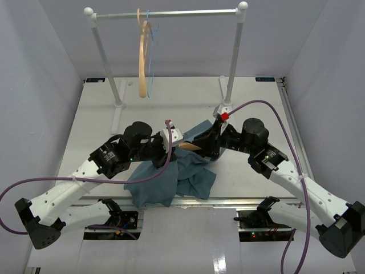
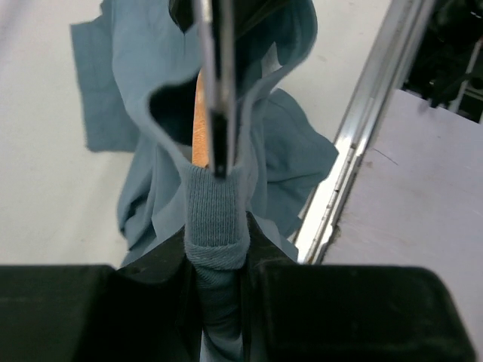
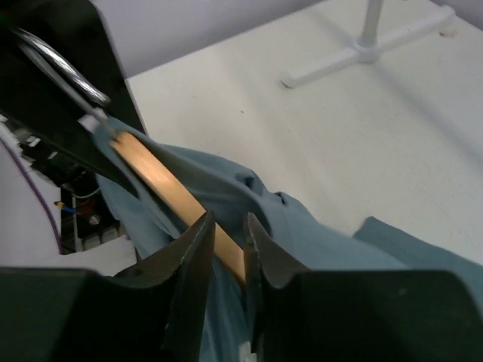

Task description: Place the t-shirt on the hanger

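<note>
nearest, at the left gripper (image 2: 216,253): clenched on the ribbed collar (image 2: 216,211) of the t-shirt (image 2: 290,154), cloth pinched upright between both fingers. just beyond, a gaping neck opening with a strip of the hanger (image 2: 200,128) showing through it, pale wood inside the cloth. over at the right gripper (image 3: 228,226): jaws close on either side of the hanger's wooden arm, only a narrow gap; cannot tell whether pinching it or merely flanking it. from there, wood slanting up and away to the metal hook (image 3: 56,64), poking out of the cloth beside the left wrist's black housing. under both grippers, rest of the shirt drooping in a crumpled heap onto the near middle of the table (image 1: 256,108), reaching its near edge. farthest off, a rack (image 1: 165,13) standing toward the back edge, carrying a second wooden hanger (image 1: 141,63) and a thin blue wire hanger (image 1: 153,57) side by side toward the left end of its bar.
</note>
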